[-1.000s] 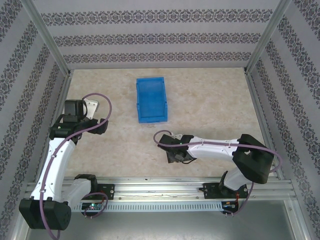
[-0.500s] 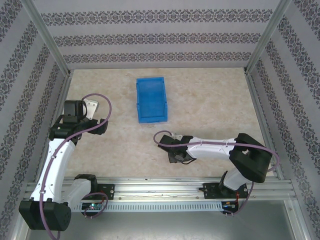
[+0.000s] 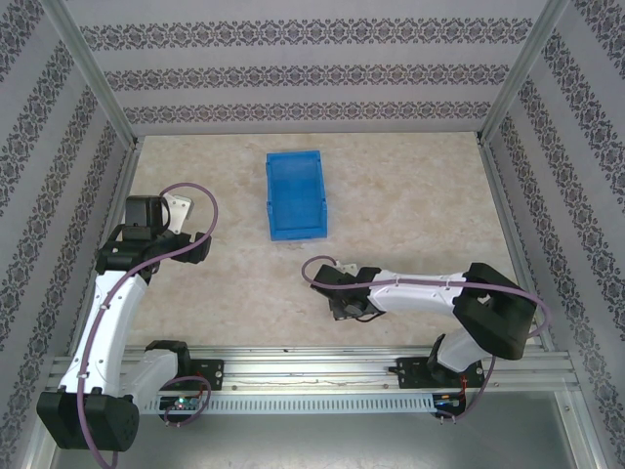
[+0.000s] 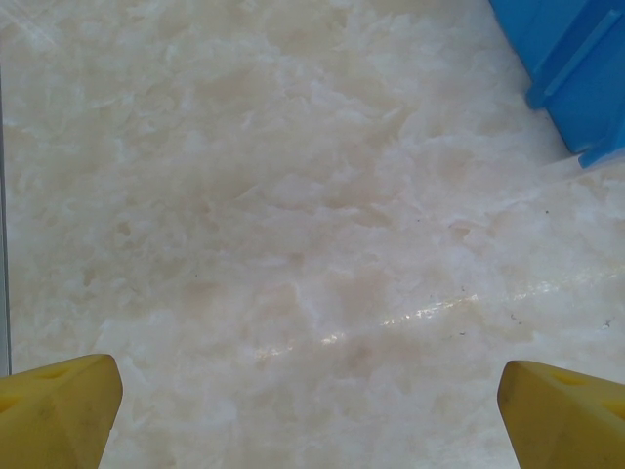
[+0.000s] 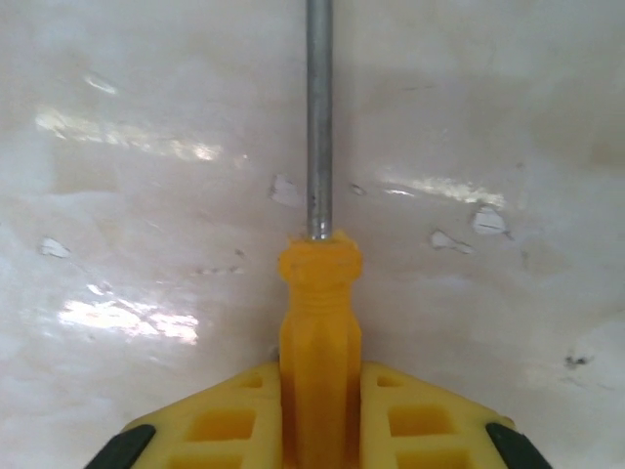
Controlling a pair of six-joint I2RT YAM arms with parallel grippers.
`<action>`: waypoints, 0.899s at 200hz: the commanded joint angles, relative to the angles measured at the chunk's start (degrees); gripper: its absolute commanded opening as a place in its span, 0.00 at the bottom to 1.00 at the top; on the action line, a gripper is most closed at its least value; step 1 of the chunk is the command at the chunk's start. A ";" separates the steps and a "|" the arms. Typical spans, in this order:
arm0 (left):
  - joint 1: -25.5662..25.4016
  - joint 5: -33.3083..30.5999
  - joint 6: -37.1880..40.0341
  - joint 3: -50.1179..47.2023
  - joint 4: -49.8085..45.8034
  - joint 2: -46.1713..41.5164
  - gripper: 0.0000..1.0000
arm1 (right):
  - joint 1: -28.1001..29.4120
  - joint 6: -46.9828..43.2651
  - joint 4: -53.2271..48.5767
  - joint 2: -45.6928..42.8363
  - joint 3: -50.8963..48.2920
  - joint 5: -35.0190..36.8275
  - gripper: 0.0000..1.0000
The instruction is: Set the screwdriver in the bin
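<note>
The screwdriver (image 5: pixel 320 322) has an orange-yellow handle and a thin grey shaft pointing away from the wrist camera, low over the table. My right gripper (image 5: pixel 320 376) is shut on the handle, yellow pads pressed against both sides. In the top view the right gripper (image 3: pixel 345 296) is in front of and slightly right of the blue bin (image 3: pixel 295 193), well apart from it, and the gripper hides the screwdriver there. The bin looks empty. My left gripper (image 4: pixel 311 391) hangs open over bare table, its yellow fingertips (image 4: pixel 59 405) wide apart; the bin's corner (image 4: pixel 576 68) shows at its upper right.
The marble-patterned table (image 3: pixel 410 205) is enclosed by patterned walls with metal posts at the corners. An aluminium rail (image 3: pixel 312 366) runs along the near edge. The left arm (image 3: pixel 117 293) stands near the left wall.
The right arm has shifted very slightly toward the near edge, still holding the screwdriver. The left arm has not moved.
</note>
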 commanded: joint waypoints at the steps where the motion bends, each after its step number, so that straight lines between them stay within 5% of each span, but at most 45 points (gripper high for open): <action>1: -0.60 0.09 1.33 0.46 -1.37 -0.54 0.99 | 0.23 -0.50 -3.59 -2.04 -1.75 2.80 0.14; 110: -0.60 -0.27 2.83 1.46 -1.98 -0.91 0.99 | -1.12 -7.37 -13.97 -14.32 9.03 4.93 0.15; 180: -0.59 0.53 2.82 2.24 -4.19 -3.02 0.99 | -7.56 -19.34 -13.16 -0.69 32.80 0.80 0.17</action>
